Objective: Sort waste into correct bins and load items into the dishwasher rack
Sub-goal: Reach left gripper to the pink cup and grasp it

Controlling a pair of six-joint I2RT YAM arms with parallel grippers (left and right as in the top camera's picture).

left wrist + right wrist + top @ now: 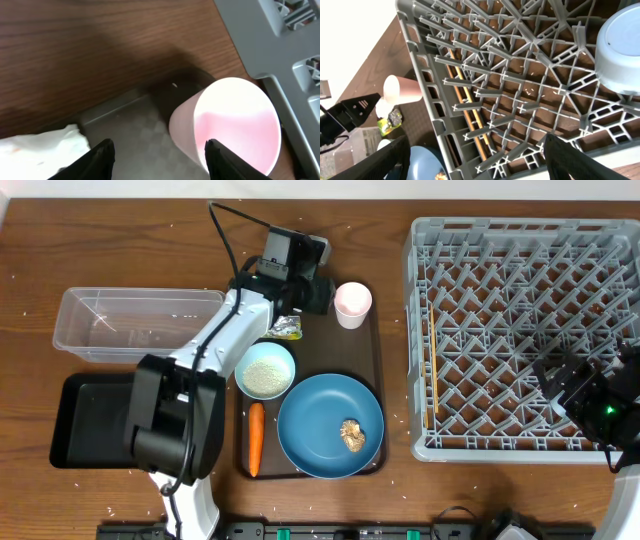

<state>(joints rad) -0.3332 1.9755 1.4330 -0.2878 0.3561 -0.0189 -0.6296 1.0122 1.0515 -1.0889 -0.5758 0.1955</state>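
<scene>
Left pincer (159,162): fingers spread with nothing between them, hanging low over the far end of the dark serving tray (132,132). It looks lined up for a pick.
Pale-pink cup (231,125): just beyond the pincer's right finger, upright at the tray's corner and untouched. The wall is smooth, glossy and tapering.
Crumpled white tissue (42,150): just beside the left finger, soft and creased. I cannot tell whether they touch.
Right pincer (475,162): spread wide and empty, poised above the dishwasher rack (485,100) near its rim, probably waiting.
Light-blue cup (620,55): ahead and to the right of that pincer, mouth down among the pegs, likely set that way to drain.
Rack: hard grey plastic, a lattice of upright pegs.
Left to sort: behind the left pincer, toward its arm's base, lie the printed packet (285,328), the light-blue bowl (265,370) of rice, the carrot (256,438) and the blue plate (320,415) carrying a brown lump (352,435).
Bins: the clear tub (130,320) and black tray (85,425) sit well off to its left, open-topped and within the arm's reach.
</scene>
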